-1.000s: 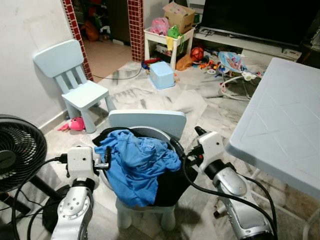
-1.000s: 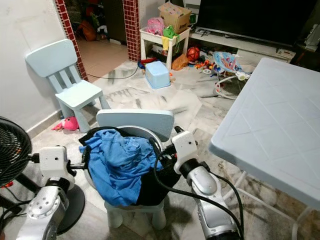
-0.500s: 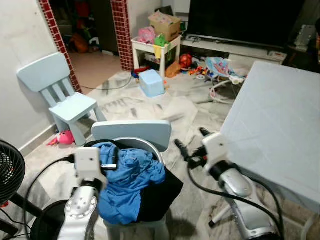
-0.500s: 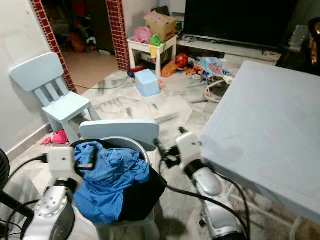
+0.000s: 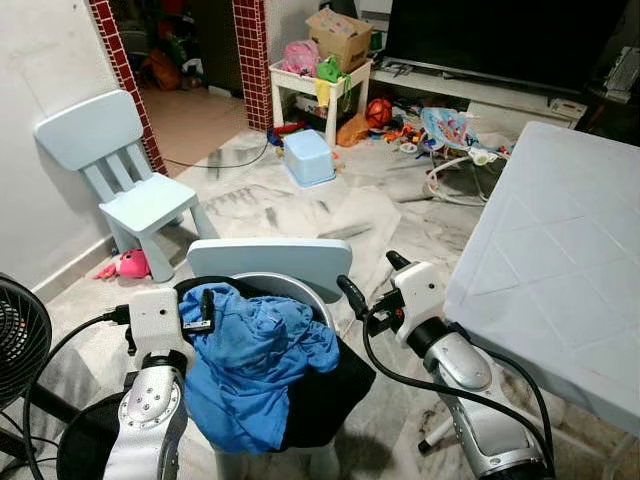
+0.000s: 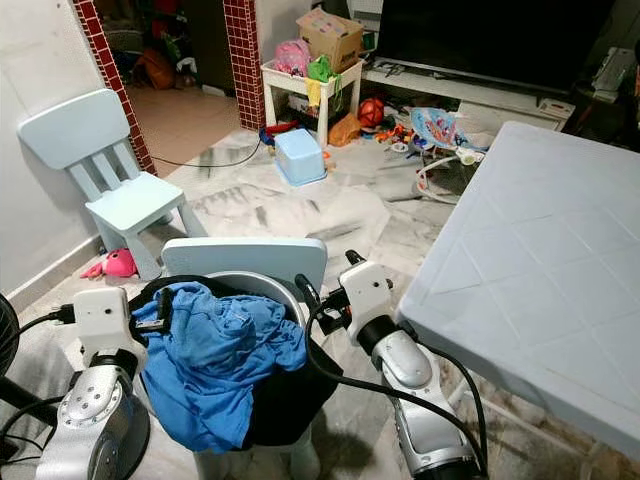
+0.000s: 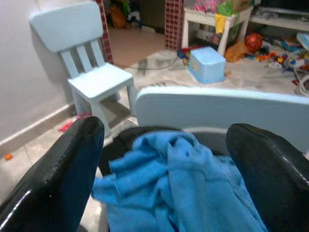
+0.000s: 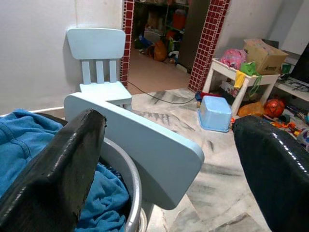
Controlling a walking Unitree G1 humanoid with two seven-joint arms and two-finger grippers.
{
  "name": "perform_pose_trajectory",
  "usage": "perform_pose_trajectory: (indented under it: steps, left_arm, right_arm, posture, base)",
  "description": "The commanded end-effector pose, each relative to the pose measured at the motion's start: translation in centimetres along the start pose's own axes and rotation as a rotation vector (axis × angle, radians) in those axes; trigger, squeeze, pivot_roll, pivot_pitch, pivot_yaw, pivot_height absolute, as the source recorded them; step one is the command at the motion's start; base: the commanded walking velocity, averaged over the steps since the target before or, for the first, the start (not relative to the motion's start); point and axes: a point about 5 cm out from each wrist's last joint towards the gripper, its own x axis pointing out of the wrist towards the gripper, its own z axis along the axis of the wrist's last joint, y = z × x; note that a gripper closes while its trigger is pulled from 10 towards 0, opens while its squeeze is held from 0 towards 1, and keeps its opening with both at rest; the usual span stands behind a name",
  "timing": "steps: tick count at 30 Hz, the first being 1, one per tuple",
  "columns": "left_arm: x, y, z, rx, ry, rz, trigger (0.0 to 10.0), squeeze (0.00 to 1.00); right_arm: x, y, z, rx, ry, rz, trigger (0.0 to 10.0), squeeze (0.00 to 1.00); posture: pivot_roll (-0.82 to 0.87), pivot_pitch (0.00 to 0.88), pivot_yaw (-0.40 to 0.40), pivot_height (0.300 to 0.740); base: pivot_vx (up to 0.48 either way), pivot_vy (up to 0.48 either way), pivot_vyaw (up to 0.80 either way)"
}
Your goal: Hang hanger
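No hanger can be made out. A metal basin (image 5: 303, 291) heaped with a blue garment (image 5: 255, 355) over black cloth sits on a small pale blue chair (image 5: 268, 257) right in front of me. My left gripper (image 5: 201, 313) is at the basin's left side, over the edge of the blue garment. In the left wrist view the left gripper (image 7: 164, 159) is open, its fingers wide apart and holding nothing. My right gripper (image 5: 372, 277) hovers beside the basin's right rim. The right wrist view shows the right gripper (image 8: 169, 159) open and empty too.
A white table (image 5: 560, 260) stands close on my right, against the right arm. A black fan (image 5: 15, 345) is at my left. A second pale blue chair (image 5: 120, 170) stands by the wall. A blue box (image 5: 307, 157), toys and a low white table (image 5: 318, 85) lie farther back.
The head view has swung about, shifting the whole scene. Both grippers stay open at the sides of the basin; the right one sits slightly farther from the rim.
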Motion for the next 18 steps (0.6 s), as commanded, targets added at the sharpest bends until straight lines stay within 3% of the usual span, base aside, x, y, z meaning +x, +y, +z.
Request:
perform_pose_trajectory:
  steps: [1, 4, 13, 18]
  left_arm:
    - [0.4, -0.1, -0.5, 0.019, 0.048, -0.034, 10.0, 0.0]
    - [1.3, 0.6, -0.8, 0.004, 0.102, -0.096, 10.0, 0.0]
    - [3.6, 4.5, -0.6, 0.147, 0.209, -0.154, 10.0, 0.0]
    - [4.5, 5.1, -0.4, 0.196, 0.244, -0.2, 10.0, 0.0]
  right_arm:
    - [-0.1, -0.3, 0.1, -0.013, 0.002, -0.009, 10.0, 0.0]
    - [-0.5, -0.5, 0.1, -0.018, 0.009, -0.015, 10.0, 0.0]
    - [-1.6, -0.9, -0.1, -0.016, 0.026, -0.029, 10.0, 0.0]
    - [-1.7, -1.0, 0.0, -0.016, 0.026, -0.033, 10.0, 0.0]
  posture:
    - [-0.05, 0.001, -0.003, 0.74]
    - [-0.05, 0.009, -0.007, 0.74]
    - [-0.07, 0.034, -0.005, 0.74]
    - [-0.08, 0.04, -0.001, 0.74]
  base:
    - [0.0, 0.0, 0.0]
    - [0.0, 0.0, 0.0]
    - [0.0, 0.0, 0.0]
    - [0.0, 0.0, 0.0]
